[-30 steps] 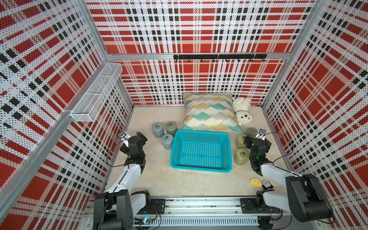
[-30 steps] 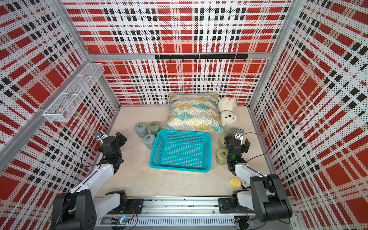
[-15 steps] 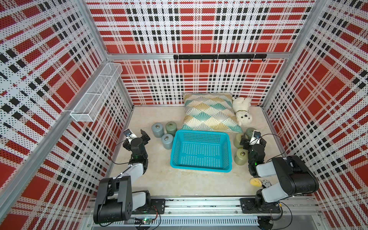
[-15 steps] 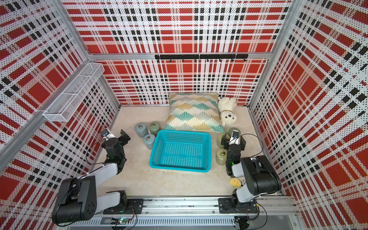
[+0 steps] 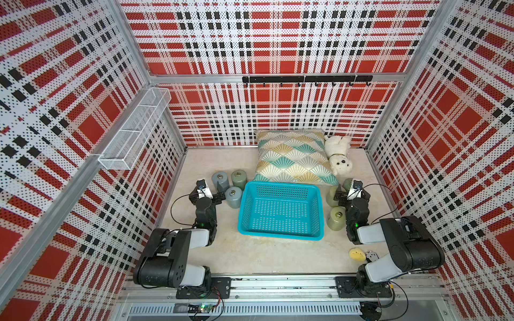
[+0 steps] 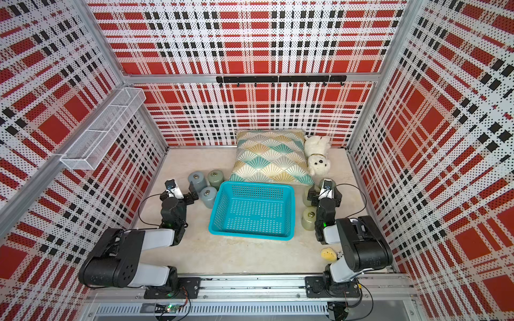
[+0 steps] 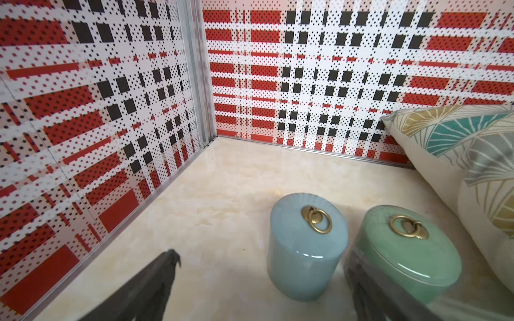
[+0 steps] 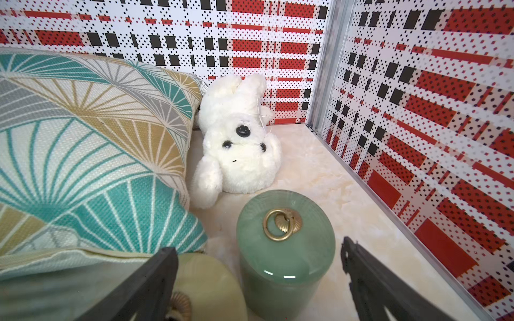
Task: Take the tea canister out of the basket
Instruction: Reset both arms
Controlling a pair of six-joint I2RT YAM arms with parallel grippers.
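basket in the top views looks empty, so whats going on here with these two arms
The turquoise basket holds nothing. Six tea canisters stand on the table outside it: the left canisters in a cluster of three, the right canisters likewise. Both arms hover above the table. The left end effector is open beside the left cluster and the right end effector is open over the right one. Neither holds anything, so the job looks done.

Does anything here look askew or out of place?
Only the white plush toy: it lies upside down beside the pillow, with its head toward the basket, which holds nothing.
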